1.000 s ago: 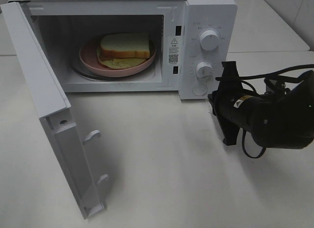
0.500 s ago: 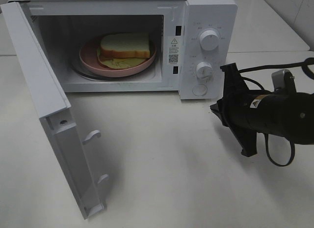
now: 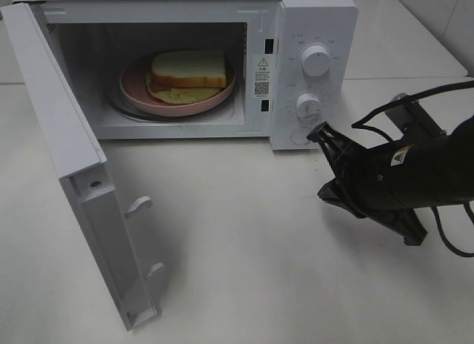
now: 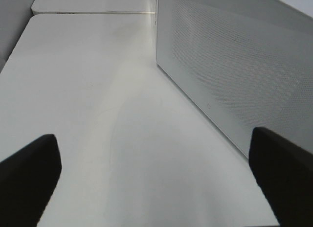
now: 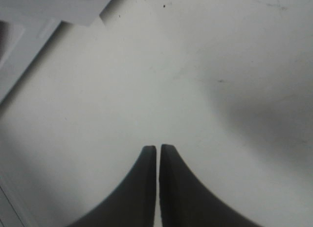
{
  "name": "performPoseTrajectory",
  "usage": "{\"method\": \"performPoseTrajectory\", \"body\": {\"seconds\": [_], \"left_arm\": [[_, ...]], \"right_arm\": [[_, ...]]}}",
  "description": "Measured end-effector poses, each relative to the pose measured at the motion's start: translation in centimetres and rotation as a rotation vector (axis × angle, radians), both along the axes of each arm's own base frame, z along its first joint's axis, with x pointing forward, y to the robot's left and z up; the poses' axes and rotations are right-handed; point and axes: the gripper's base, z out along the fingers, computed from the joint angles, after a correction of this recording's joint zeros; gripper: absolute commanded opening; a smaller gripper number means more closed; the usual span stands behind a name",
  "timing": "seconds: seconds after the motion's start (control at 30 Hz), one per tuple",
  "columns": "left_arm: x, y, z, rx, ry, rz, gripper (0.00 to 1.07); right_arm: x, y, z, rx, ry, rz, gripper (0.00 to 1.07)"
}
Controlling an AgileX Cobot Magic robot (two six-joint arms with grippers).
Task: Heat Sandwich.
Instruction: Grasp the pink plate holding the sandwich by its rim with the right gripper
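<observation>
The sandwich (image 3: 189, 68), pale bread over yellow-green filling, lies on a round pink plate (image 3: 137, 92) inside the open microwave (image 3: 315, 18). The microwave door (image 3: 81, 181) stands swung out to the left. My right gripper (image 3: 324, 193) is shut and empty, low over the table just right of the microwave's front corner and below its knobs (image 3: 309, 105). In the right wrist view the right gripper (image 5: 157, 149) shows its fingers pressed together above bare table. My left gripper (image 4: 156, 178) is open and empty beside the microwave's perforated side wall (image 4: 234, 65); it is outside the high view.
The white table (image 3: 244, 262) extends in front of the microwave. A second table surface (image 4: 93, 2) adjoins behind. Black cables (image 3: 385, 114) trail from the right arm. The microwave's bottom corner (image 5: 54, 11) is close to the right gripper.
The right arm has swung down and tilted, carrying its shut gripper from beside the knobs to lower over the table. Sandwich, plate and door are unmoved.
</observation>
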Motion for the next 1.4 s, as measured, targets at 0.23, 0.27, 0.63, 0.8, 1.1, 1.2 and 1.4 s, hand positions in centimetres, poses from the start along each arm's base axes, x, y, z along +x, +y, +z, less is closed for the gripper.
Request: {"method": "performPoseTrajectory", "body": {"seconds": [0.23,0.27,0.63,0.8,1.1,1.2,1.4], "left_arm": [[0.0,0.0,0.0,0.0,0.0,0.0,1.01],[0.0,0.0,0.0,0.0,0.0,0.0,1.01],[0.0,0.0,0.0,0.0,0.0,0.0,1.01],[0.0,0.0,0.0,0.0,0.0,0.0,1.01],[0.0,0.0,0.0,0.0,0.0,0.0,1.01],[0.0,0.0,0.0,0.0,0.0,0.0,1.01],[0.0,0.0,0.0,0.0,0.0,0.0,1.01]], "right_arm": [[0.1,1.1,1.8,-0.116,0.064,0.276,0.08],[0.1,1.1,1.8,-0.116,0.064,0.276,0.08],[0.9,2.7,5.3,-0.234,0.118,0.681,0.09],[1.2,2.9,6.7,-0.314,0.108,0.866,0.1],[1.0,2.7,7.4,-0.462,0.035,1.226,0.1],[0.8,2.7,7.3,-0.508,-0.003,1.36,0.1],[0.6,2.6,7.3,-0.596,-0.104,1.64,0.12]]}}
